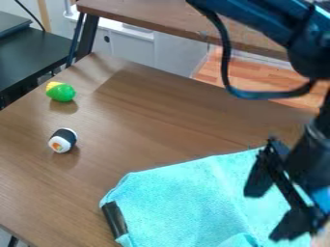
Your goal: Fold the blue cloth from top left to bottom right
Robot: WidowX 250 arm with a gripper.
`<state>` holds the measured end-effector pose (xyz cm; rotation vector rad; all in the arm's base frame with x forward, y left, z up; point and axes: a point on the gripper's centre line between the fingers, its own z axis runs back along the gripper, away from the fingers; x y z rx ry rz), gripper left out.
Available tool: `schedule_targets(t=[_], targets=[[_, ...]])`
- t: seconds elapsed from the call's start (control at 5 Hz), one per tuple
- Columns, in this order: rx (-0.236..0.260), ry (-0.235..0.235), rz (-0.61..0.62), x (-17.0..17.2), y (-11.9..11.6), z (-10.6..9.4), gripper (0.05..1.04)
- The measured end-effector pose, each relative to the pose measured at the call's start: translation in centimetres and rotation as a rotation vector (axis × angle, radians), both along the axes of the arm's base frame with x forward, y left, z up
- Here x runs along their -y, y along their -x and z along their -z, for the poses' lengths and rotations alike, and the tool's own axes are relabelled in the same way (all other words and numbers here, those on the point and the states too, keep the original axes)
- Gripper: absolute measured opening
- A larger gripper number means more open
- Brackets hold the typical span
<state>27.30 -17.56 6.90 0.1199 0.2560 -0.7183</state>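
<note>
The gripper is at the right side of the view, over the right part of the cloth. Its two black fingers stand apart, open, and no cloth shows pinched between them. The light blue cloth lies on the brown table at the bottom centre and right, mostly flat, with a raised wrinkle at its lower edge. A black strip lies across its left corner. Part of the cloth's right side is hidden behind the gripper, and the lower part runs out of view.
A sushi-roll toy stands on the table left of the cloth. Farther back at the left lies a green and yellow toy. Another brown table edge crosses the top, and a dark surface is at the upper left.
</note>
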Motion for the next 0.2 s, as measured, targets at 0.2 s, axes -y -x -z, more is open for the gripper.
schedule_targets(t=[0.2], targets=[[-0.041, 0.031, -0.005, -1.24, -0.20, -0.47, 1.002]])
